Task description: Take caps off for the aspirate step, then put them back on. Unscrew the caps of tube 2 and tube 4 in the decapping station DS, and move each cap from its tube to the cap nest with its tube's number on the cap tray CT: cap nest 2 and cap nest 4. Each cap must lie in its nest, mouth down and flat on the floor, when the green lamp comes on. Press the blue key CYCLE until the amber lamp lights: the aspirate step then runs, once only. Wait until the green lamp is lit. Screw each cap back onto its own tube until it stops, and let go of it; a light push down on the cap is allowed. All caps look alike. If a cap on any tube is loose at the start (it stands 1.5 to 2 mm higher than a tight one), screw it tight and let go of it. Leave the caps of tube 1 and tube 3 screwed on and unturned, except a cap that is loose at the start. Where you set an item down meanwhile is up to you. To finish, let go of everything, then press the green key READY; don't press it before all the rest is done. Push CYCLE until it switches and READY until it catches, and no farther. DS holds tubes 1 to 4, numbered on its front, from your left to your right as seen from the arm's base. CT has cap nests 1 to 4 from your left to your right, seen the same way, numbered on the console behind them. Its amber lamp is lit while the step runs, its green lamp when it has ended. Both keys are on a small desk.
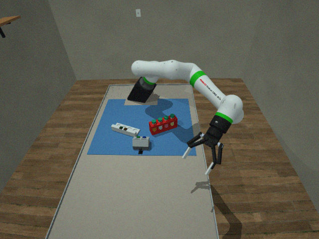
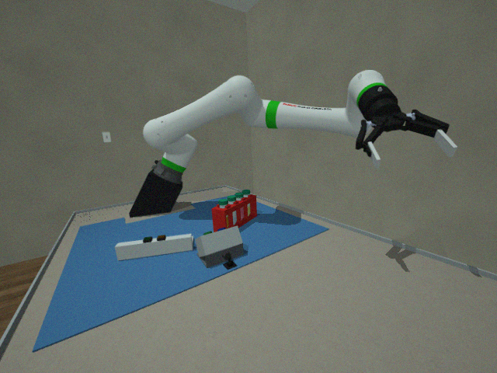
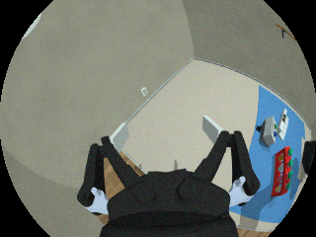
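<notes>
White arm [image 2: 224, 100] stretched high | gripper [image 2: 409, 144] fully open, empty, prob. over table [image 1: 128, 192], near right edge

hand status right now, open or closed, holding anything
Hand: open wide, holding nothing, up in the air over the table near its right edge, well away from the red decapping station.

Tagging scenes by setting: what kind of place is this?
Probably a lab-automation bench in a bare room: a red rack of four green-capped tubes, a white cap tray and a small key desk on a blue mat, with the open gripper off to the side.
</notes>
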Available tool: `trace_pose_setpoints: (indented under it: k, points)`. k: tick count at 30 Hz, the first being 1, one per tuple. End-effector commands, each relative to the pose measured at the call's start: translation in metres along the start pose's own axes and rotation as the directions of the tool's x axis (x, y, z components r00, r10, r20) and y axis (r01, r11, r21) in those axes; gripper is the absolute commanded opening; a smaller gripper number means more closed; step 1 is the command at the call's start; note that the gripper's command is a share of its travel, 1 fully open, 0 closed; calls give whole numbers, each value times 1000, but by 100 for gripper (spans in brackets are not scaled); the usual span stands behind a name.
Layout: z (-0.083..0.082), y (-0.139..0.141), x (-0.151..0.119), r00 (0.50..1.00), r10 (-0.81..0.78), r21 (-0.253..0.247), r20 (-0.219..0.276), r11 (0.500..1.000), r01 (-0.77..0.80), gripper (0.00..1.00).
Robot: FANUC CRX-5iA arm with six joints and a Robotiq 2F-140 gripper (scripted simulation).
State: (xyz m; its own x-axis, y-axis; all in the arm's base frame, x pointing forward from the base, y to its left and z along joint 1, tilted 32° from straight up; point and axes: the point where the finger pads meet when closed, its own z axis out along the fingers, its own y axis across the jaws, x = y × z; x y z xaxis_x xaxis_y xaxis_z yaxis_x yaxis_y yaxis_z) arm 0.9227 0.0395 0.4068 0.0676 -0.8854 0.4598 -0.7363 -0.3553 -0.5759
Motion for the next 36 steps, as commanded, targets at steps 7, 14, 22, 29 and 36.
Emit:
trace_pose_setpoints:
  k: [7,14,22,29,36]
  points:
    - [0,0,0,1000,0,0,0,1000,0,100]
    - [0,0,0,1000,0,0,0,1000,0,100]
    - [0,0,0,1000,0,0,0,1000,0,35]
    - [0,0,0,1000,0,0,0,1000,0,35]
    - [0,0,0,1000,0,0,0,1000,0,35]
